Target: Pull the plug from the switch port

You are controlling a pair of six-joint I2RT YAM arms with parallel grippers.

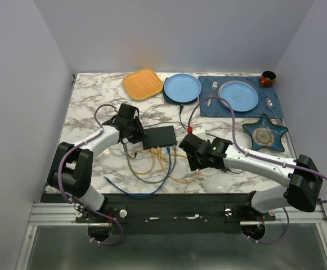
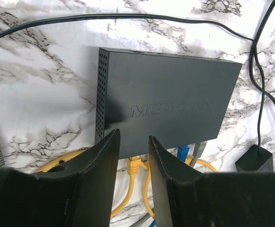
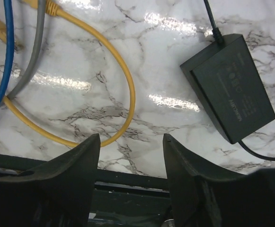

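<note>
The switch (image 1: 159, 136) is a flat black box in the middle of the marble table. Yellow, blue and grey cables are plugged into its near edge. In the left wrist view the switch (image 2: 165, 94) fills the centre. My left gripper (image 2: 134, 142) is open with a narrow gap, at the switch's near left corner. A yellow plug (image 2: 134, 165) sits in its port and shows between the fingers. A blue plug (image 2: 182, 151) and a grey plug (image 2: 199, 149) sit further right. My right gripper (image 3: 131, 139) is open and empty over bare marble, right of the switch (image 1: 192, 156).
A black power brick (image 3: 227, 87) lies by the right gripper. Loose loops of yellow cable (image 3: 128, 94), blue cable (image 1: 135, 193) and grey cable lie in front of the switch. An orange mat (image 1: 143, 84), blue plates (image 1: 182, 88) and a navy placemat (image 1: 270, 115) stand at the back, and a star dish (image 1: 264, 134) at the right side.
</note>
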